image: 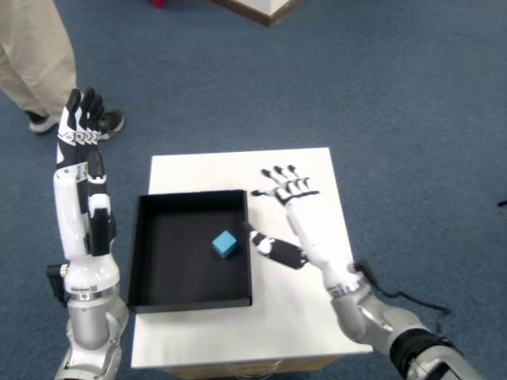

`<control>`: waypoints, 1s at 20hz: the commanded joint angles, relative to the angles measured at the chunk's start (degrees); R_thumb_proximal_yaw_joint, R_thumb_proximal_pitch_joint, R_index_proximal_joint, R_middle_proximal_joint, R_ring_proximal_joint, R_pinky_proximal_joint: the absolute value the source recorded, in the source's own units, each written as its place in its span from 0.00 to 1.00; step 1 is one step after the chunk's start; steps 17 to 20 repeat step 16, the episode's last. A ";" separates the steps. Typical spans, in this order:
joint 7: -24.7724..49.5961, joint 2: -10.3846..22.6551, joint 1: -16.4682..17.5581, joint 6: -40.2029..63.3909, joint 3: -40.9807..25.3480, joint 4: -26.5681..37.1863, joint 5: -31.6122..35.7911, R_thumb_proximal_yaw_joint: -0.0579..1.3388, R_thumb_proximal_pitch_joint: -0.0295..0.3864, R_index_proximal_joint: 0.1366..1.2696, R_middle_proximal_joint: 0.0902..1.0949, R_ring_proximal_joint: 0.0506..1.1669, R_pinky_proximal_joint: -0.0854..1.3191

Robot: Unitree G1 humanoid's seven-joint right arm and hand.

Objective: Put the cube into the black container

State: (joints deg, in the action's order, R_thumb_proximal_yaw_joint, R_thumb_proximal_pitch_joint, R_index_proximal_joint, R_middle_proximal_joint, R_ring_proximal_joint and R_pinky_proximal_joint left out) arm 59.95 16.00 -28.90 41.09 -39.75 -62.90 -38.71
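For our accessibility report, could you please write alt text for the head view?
A blue cube lies inside the black container on a white table. The robot's open right hand hovers over the table beside the container, holding nothing; its left hand is raised off the table.

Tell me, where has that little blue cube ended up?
In the head view the blue cube lies inside the black container, toward its right wall, just left of the open right hand over the white table.
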 commanded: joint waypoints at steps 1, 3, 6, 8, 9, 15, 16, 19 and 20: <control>4.87 2.28 -2.23 6.46 3.31 0.31 4.04 0.49 0.32 0.39 0.21 0.21 0.19; 5.47 2.80 -1.96 10.22 4.90 -1.93 6.52 0.50 0.33 0.39 0.22 0.22 0.23; 4.71 2.74 -1.75 16.20 7.32 -5.57 10.93 0.51 0.36 0.40 0.24 0.24 0.26; 1.28 0.70 -1.20 22.95 10.09 -8.62 17.01 0.50 0.42 0.40 0.25 0.25 0.27; -0.66 0.20 -1.14 25.59 11.04 -9.78 19.32 0.46 0.49 0.40 0.25 0.25 0.26; -8.49 -0.56 -2.07 31.28 13.55 -14.39 25.83 0.48 0.71 0.37 0.27 0.26 0.24; -9.83 -0.65 -1.86 31.67 14.01 -15.32 26.87 0.47 0.74 0.37 0.27 0.26 0.24; -9.83 -0.65 -1.86 31.67 14.01 -15.32 26.87 0.47 0.74 0.37 0.27 0.26 0.24; -9.83 -0.65 -1.86 31.67 14.01 -15.32 26.87 0.47 0.74 0.37 0.27 0.26 0.24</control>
